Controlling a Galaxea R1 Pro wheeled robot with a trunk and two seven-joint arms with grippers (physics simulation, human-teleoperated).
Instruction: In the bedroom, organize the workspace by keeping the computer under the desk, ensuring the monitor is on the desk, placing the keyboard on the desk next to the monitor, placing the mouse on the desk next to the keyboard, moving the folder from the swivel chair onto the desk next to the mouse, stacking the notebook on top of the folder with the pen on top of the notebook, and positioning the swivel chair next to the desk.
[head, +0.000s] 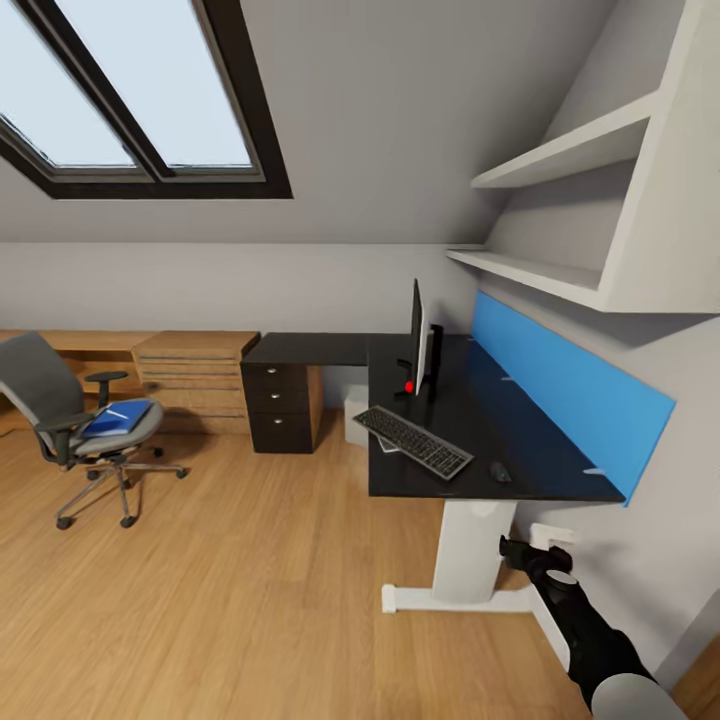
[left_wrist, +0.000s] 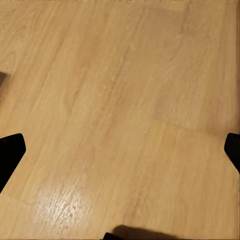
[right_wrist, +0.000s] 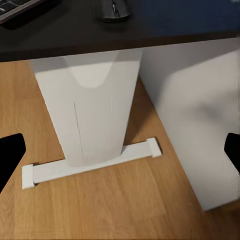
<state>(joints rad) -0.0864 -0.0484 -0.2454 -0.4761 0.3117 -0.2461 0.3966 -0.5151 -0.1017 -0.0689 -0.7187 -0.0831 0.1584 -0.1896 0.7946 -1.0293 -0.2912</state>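
The desk (head: 520, 440) stands at the right with the monitor (head: 419, 340) edge-on, the keyboard (head: 412, 441) in front of it and the mouse (head: 500, 472) beside the keyboard. The light-grey computer (head: 356, 415) sits under the desk. At the left, the swivel chair (head: 60, 415) carries the blue folder (head: 112, 421) with the thin white pen (head: 118, 412) on top; I cannot make out the notebook. My right gripper (head: 518, 549) (right_wrist: 120, 150) hangs open below the desk's front edge, facing the white desk leg (right_wrist: 95, 110). The mouse (right_wrist: 114, 9) and the keyboard (right_wrist: 20, 10) show above it. My left gripper (left_wrist: 120, 150) is open over bare floor.
A light-wood drawer chest (head: 195, 375) stands between the chair and the desk's black drawers (head: 282, 400). White shelves (head: 560, 150) hang above the desk, and a skylight (head: 130, 100) is at upper left. Wooden floor (head: 250, 580) stretches between me, the chair and the desk.
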